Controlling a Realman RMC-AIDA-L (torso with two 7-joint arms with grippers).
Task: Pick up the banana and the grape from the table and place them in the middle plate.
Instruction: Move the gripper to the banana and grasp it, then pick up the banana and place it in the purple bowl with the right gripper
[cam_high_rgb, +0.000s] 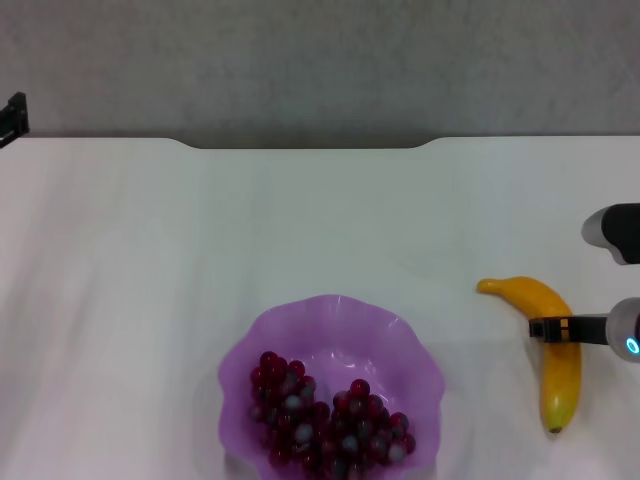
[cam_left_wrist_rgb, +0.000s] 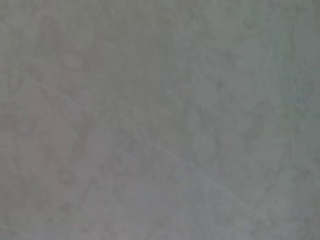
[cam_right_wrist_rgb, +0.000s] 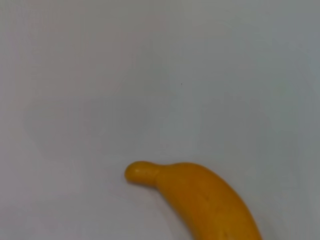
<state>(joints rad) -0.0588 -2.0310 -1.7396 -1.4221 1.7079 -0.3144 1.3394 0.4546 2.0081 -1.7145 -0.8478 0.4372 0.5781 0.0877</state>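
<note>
Banana: curved, yellow-orange, smooth-skinned, lying flat on the white bench at the robot's right, well apart from the plate; one end is a blunt stub pointing toward the centre of the bench, the other end (nearest the robot) carries a small dark tip. In the right wrist view the stub end and part of the body fill the lower frame against bare white surface.

Right gripper: a dark part lies across the middle of the banana, reaching in from the right edge; whether the jaws are released or clenched cannot be told.

Grape: a bunch of dark red-purple berries, some with a whitish sheen, lying inside the middle plate, a translucent purple dish with a wavy rim, at the near centre of the bench.

Left gripper: only a dark piece shows at the far left edge, off the bench; its jaws cannot be judged. Its wrist view shows only a mottled grey surface.

Beyond the bench's notched far edge, a grey floor. No writing is legible.
</note>
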